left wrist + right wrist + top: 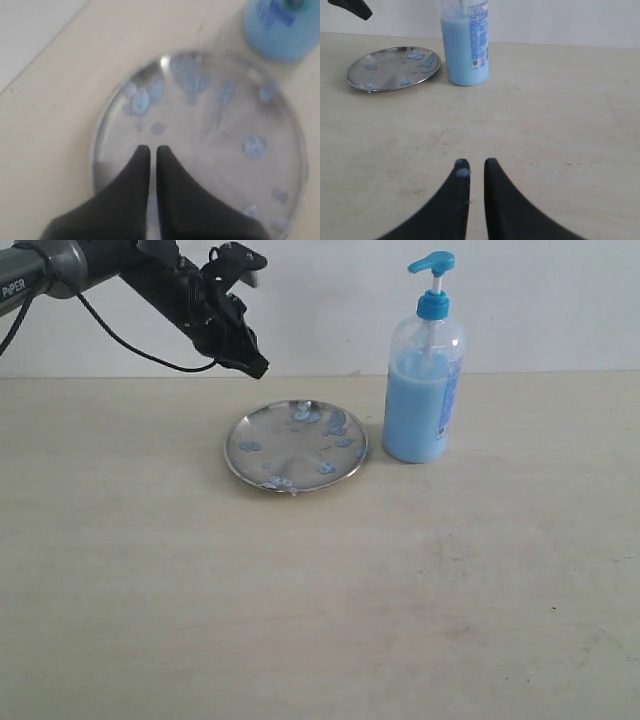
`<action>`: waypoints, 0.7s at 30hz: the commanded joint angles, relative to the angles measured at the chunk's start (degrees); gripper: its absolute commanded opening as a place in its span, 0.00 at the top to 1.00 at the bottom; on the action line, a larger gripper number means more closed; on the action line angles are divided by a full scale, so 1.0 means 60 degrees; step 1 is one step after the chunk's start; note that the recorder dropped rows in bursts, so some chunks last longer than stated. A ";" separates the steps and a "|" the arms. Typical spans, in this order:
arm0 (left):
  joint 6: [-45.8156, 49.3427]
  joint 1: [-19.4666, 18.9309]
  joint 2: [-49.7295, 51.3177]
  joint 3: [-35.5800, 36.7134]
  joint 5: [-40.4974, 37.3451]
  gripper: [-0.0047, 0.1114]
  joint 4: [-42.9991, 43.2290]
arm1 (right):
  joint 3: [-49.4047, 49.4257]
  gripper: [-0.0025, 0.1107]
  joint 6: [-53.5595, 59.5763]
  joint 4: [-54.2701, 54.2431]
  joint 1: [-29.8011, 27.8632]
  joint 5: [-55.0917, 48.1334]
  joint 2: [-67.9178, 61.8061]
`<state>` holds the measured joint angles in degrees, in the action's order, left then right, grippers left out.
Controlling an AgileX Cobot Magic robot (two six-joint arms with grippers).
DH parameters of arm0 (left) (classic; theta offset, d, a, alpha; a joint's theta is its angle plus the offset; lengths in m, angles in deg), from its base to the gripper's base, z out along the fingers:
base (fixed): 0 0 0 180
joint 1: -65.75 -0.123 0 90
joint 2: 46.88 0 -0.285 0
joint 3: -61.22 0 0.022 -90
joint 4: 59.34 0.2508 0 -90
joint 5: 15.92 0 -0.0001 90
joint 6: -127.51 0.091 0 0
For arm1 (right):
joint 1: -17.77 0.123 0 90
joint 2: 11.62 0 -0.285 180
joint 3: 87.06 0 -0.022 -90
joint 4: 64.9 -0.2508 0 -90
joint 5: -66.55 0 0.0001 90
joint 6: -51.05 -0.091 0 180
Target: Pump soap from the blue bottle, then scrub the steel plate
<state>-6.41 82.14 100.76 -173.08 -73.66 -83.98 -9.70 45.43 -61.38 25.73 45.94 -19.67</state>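
The steel plate [285, 447] lies on the table, dotted with pale blue soap blobs [335, 422]. The blue bottle [424, 390] stands upright just right of it, mostly full of soap. My left gripper [258, 368] hangs above the plate's far left rim. In the left wrist view the left gripper [153, 149] is shut and empty over the plate [210, 165], with the bottle [282, 30] beyond. My right gripper [476, 162] is shut and empty above bare table, well short of the bottle [466, 47] and plate [385, 67]. A soap blob [463, 172] clings to one fingertip.
The pale wooden table [320, 620] runs wide in front of the plate and bottle. A white wall [330, 300] rises right behind them. The left arm's black cable [130, 345] hangs above the far left of the table.
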 commanded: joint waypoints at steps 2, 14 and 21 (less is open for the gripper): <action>0.0039 -0.0023 -0.0134 0.0018 -0.0059 0.92 -0.0834 | -0.0024 0.97 -0.0003 0.0100 -0.0068 0.0030 0.0045; 0.1057 -0.1455 -0.0239 0.0077 -0.2036 0.92 -0.2619 | -0.0024 0.97 -0.0003 0.0100 -0.0068 0.0030 0.0045; 0.1466 -0.2369 -0.1696 0.1387 -0.2036 0.92 -0.3718 | -0.0024 0.97 -0.0003 0.0062 -0.0068 0.0030 0.0045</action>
<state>0.95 70.12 95.36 -166.85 -85.50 -104.21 -9.70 45.43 -61.38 25.73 45.86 -19.67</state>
